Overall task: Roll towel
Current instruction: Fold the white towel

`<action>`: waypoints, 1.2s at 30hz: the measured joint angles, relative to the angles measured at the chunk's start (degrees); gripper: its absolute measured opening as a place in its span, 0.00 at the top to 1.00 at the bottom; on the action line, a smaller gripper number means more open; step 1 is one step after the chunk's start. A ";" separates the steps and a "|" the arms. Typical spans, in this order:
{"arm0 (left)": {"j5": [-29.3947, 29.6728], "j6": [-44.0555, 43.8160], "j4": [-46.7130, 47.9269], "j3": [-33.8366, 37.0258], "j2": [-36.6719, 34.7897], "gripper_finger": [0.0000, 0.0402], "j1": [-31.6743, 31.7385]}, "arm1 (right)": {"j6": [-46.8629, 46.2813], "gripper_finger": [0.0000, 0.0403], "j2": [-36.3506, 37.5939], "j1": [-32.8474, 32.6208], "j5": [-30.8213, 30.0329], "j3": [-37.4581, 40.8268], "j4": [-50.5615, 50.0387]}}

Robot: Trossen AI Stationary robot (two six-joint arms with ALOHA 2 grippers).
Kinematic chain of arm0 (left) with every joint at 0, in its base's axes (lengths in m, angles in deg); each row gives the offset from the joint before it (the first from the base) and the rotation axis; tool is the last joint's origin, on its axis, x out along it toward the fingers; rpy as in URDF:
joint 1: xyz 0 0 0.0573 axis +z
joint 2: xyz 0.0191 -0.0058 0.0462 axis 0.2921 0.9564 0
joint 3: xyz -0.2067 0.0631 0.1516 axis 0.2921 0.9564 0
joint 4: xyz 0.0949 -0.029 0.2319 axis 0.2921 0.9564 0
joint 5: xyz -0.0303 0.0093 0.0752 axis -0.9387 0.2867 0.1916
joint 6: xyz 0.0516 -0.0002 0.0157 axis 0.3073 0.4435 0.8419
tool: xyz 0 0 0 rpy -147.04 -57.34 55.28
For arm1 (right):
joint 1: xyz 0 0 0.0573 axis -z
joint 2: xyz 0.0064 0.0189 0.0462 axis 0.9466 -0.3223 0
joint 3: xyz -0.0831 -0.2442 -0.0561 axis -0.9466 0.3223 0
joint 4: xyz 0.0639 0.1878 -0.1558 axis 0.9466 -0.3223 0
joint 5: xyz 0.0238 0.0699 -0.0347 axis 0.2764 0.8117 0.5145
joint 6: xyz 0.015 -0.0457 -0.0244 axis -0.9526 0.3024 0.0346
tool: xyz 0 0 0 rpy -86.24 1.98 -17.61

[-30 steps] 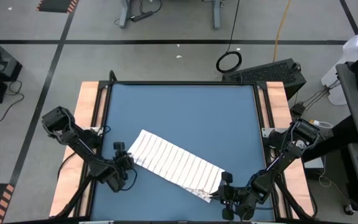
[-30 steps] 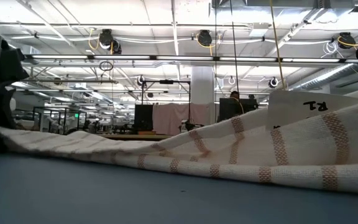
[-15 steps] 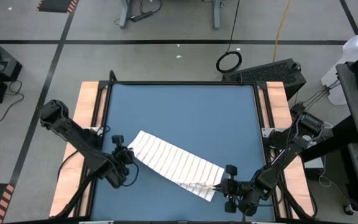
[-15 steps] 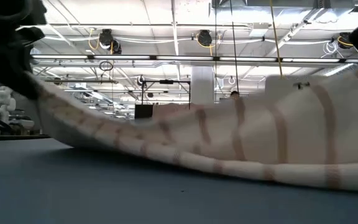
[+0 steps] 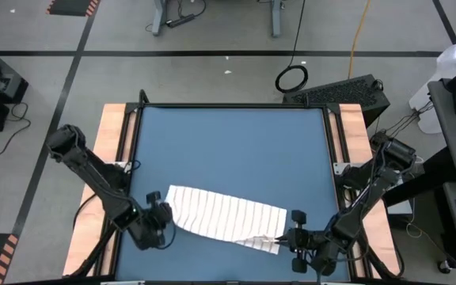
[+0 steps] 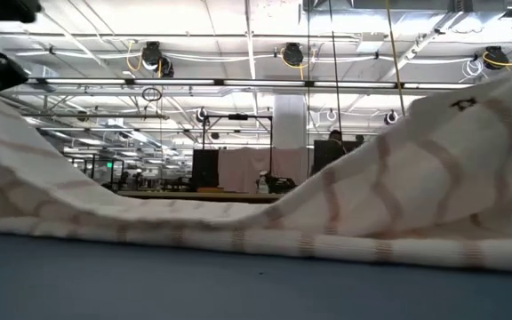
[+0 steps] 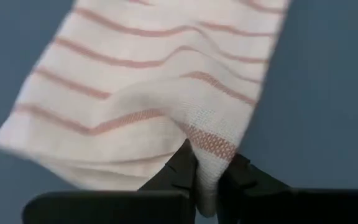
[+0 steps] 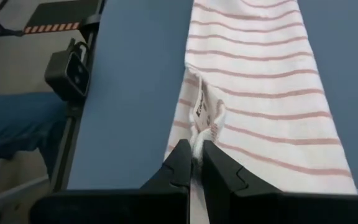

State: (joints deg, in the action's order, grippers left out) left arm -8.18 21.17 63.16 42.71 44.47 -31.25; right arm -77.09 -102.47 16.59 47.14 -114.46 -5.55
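Note:
The towel, white with narrow reddish stripes, is folded into a long strip and lies across the blue table near its near edge. My left gripper is shut on its left end. My right gripper is shut on its right end. In the low view the towel rises at both ends and sags in the middle onto the tabletop. My left gripper pinches the towel's left short edge between its two fingers, near one corner. The cloth is bunched there in several layers. That end is lifted and the rest slopes down to the table. My right gripper pinches the towel's right end between its two fingers, at a bunched fold near a small white label. The fingers lie along the strip. That end is lifted off the table and the cloth slopes down away from it.
The blue tabletop stretches bare beyond the towel toward its far edge. Wooden side rails run along the table's left and right. A camera mount sits at the table's edge near my right gripper.
My left gripper has gone toward the table's near edge and lifted the towel's left end. My right gripper has shifted a little toward the right edge, raising its end. The strip has turned from slanting across the table to nearly parallel with the near edge.

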 joint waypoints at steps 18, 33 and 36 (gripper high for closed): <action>4.48 2.54 -1.62 0.09 5.96 0.65 -4.25 | -7.44 0.98 1.77 -1.71 -4.58 0.00 -12.94; 4.80 9.33 3.74 -2.11 8.30 0.97 -3.94 | -7.78 0.98 2.08 -1.45 -10.69 0.00 -12.43; 11.16 9.58 10.93 -4.54 6.08 0.98 -2.70 | -6.68 0.98 4.27 -0.67 -13.20 0.00 -14.95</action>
State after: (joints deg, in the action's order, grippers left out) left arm 2.98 30.75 74.09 38.17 50.55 -33.96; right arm -83.76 -98.20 15.92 33.94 -114.46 -20.50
